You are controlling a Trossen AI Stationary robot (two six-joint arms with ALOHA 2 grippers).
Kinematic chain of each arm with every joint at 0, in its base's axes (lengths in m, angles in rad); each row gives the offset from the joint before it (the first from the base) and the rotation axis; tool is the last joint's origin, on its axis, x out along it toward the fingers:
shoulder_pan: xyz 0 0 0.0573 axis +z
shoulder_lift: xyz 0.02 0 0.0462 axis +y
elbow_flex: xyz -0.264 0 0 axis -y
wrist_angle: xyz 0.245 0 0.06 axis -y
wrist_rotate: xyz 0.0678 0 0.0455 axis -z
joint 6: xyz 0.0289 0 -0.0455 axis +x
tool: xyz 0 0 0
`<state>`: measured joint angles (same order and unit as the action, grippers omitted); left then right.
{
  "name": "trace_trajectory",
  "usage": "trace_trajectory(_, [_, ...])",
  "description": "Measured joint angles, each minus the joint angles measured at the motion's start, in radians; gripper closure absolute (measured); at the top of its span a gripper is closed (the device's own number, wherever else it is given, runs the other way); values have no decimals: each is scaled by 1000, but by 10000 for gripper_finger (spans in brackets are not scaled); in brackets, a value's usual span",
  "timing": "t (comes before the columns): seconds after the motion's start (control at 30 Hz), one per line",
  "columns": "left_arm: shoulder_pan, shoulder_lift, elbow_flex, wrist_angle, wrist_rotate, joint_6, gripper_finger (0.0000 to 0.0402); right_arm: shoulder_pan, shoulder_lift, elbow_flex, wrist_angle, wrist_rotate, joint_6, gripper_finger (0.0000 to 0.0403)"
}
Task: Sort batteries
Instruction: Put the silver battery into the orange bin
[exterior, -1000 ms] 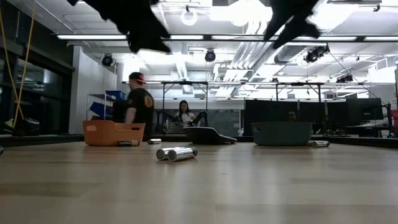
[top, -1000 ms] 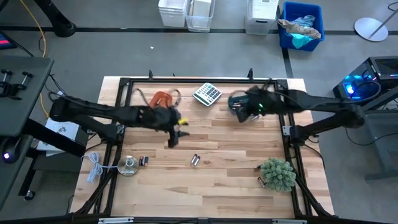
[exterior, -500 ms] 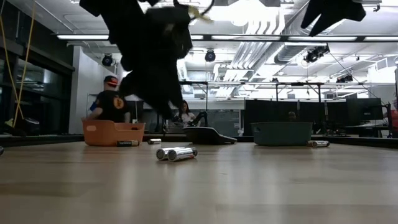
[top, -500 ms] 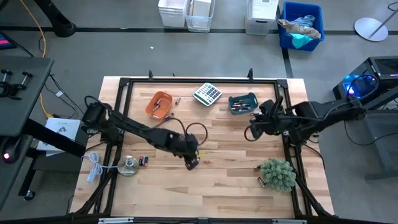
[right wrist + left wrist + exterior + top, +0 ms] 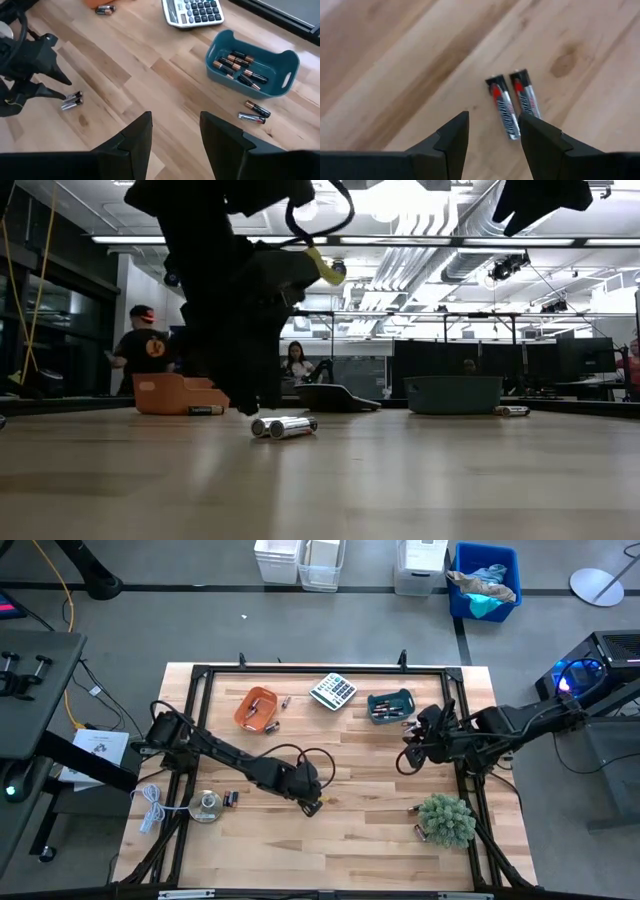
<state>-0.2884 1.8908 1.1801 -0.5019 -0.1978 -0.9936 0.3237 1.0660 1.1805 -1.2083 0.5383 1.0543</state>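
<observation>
Two silvery batteries [image 5: 516, 102] with red-and-black bands lie side by side, a narrow gap between them, on the wooden worktop [image 5: 370, 840] near its middle; any print on them is too blurred to read. Right over them hangs the left tool [image 5: 311, 802], its dark fingers [image 5: 451, 141] spread apart with nothing between them, one tip just beside the pair. In the low view this arm is a dark mass just behind the two cylinders.

Nearer the front edge, at the right, a green plant [image 5: 446, 819] stands with a battery or two beside it; at the front left sit a round clear-and-metal disc [image 5: 206, 806] and a few more small cells.

Farther back and to the right, the right tool [image 5: 410, 744] hovers above the worktop with its fingers apart and empty. Beyond it a teal bin [image 5: 254, 65] holds several dark, copper-ended batteries, and two more lie loose on the wood just beside it. Along the far edge are a grey calculator [image 5: 333, 691], its key legends unreadable, and an orange bin [image 5: 255, 707] with batteries inside and a loose one next to it.
</observation>
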Motion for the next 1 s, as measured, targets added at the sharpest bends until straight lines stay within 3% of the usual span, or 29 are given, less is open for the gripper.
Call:
trace_trajectory(0.1, [6, -2, 1, -9, -48, 1, 241, 0, 0, 0, 0, 15, 18, 242])
trace_trajectory(0.67, [19, 1, 0, 30, -29, 29, 241, 0, 0, 0, 3, 58, 46, 242])
trace_trajectory(1.0, [18, 65, 3, 43, 1, 27, 241, 0, 1, -1, 2, 67, 65, 242])
